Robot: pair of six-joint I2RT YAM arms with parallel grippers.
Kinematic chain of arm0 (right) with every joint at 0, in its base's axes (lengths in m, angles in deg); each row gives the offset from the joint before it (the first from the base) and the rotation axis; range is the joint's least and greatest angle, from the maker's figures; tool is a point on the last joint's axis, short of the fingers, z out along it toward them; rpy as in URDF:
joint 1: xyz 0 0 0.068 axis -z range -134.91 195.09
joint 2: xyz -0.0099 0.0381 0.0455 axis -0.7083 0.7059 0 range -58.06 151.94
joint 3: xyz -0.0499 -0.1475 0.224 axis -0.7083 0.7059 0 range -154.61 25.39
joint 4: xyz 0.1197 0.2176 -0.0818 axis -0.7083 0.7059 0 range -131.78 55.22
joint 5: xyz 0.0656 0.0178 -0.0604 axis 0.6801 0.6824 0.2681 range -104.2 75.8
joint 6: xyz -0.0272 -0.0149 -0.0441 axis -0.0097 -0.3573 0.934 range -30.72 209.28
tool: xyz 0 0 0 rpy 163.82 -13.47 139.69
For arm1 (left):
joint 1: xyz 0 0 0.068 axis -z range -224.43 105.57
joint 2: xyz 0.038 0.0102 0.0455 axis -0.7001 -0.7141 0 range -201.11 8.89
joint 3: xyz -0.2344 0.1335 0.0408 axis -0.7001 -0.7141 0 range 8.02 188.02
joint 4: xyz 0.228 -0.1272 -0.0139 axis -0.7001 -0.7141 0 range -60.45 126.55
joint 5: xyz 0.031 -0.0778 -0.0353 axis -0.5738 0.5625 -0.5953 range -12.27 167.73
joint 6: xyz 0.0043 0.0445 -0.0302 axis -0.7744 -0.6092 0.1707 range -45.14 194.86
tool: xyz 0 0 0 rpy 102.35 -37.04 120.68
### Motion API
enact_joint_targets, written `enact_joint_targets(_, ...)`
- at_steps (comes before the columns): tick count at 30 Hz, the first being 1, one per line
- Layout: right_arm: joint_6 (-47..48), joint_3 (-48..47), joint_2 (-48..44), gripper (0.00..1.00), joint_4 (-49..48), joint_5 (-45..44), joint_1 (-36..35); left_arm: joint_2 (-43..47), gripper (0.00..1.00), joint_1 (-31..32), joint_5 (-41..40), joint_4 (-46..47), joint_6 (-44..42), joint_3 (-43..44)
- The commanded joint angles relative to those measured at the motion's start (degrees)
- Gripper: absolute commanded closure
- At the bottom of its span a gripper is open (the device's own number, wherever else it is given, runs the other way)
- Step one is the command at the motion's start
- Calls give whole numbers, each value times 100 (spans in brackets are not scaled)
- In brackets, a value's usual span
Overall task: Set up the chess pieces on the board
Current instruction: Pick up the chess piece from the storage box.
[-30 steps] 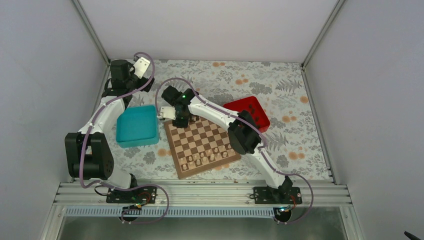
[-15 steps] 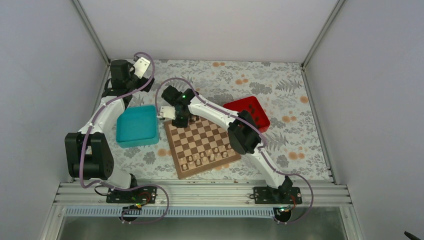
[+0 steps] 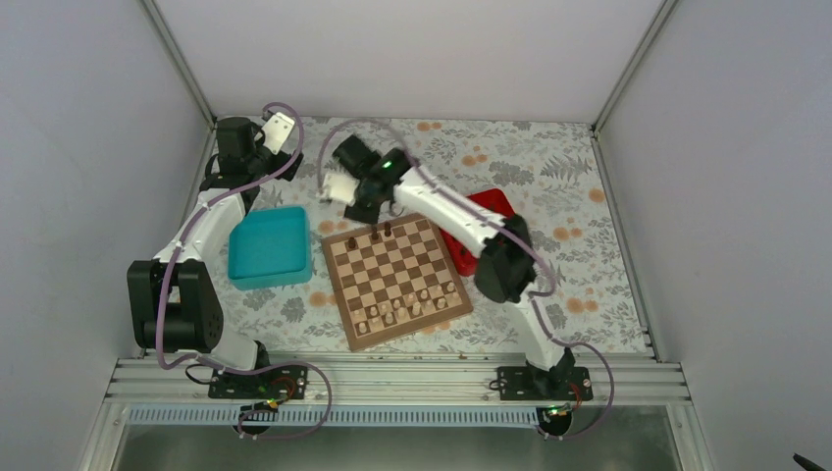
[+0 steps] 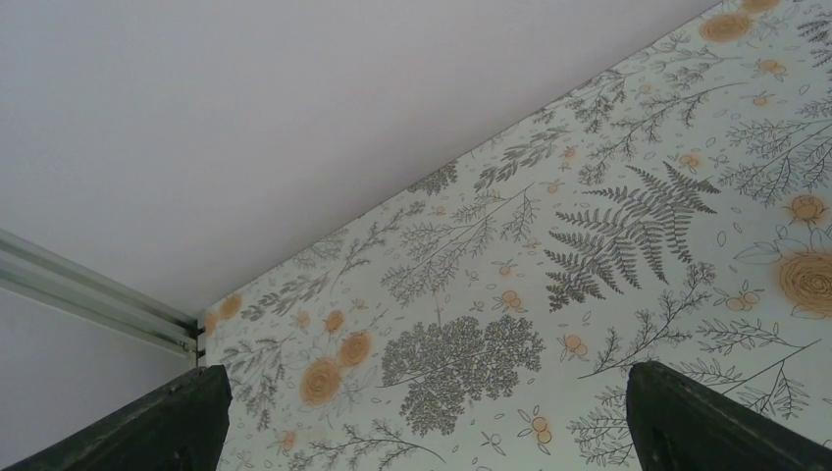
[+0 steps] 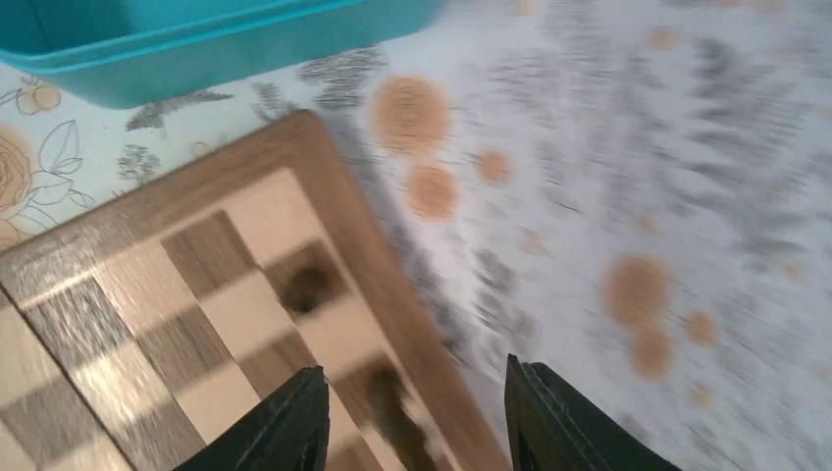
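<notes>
Nearest the arm bases, pale chessmen (image 3: 392,316) are ranged along the near rows of the board (image 3: 390,267), which is laid askew at the middle of the flowered cloth (image 3: 549,167). A few dark chess pieces (image 3: 374,235) are stood along the board's far edge, toward its left corner. The right claw (image 3: 364,208) is held just beyond that edge, apart from those pieces. Its fingers (image 5: 289,422) are spread and nothing is pinched between them. In the right wrist view the board's corner and two dark pieces on it are smeared by blur, so their kinds cannot be told. A teal tray (image 3: 265,278) is set just left of the board. A red tray (image 3: 493,204) on the right is partly covered by the right arm (image 3: 461,221). In the far left corner the left claw (image 4: 432,432) is spread over the cloth, and its whole arm is shown.
</notes>
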Motion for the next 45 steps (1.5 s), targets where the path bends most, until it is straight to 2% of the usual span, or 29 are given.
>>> enact_joint_targets(1,-148,43,-1253,51,325,5,961,164,0,12,18,126,-48,-45)
enact_joint_targets(4,-137,665,-1910,49,307,81,1682,141,0,9,42,130,-36,-27)
enact_joint_targets(10,-33,2087,-2497,50,-16,311,2978,99,0,17,98,83,-18,8)
enact_joint_targets(19,-97,3808,-2594,54,-841,334,3127,79,0,16,104,52,3,19)
enact_joint_targets(32,-110,3625,-1742,56,-870,774,3118,61,0,19,86,56,-3,-13)
enact_joint_targets(45,-162,3603,-1465,63,-930,852,3109,67,0,13,97,101,-22,-60)
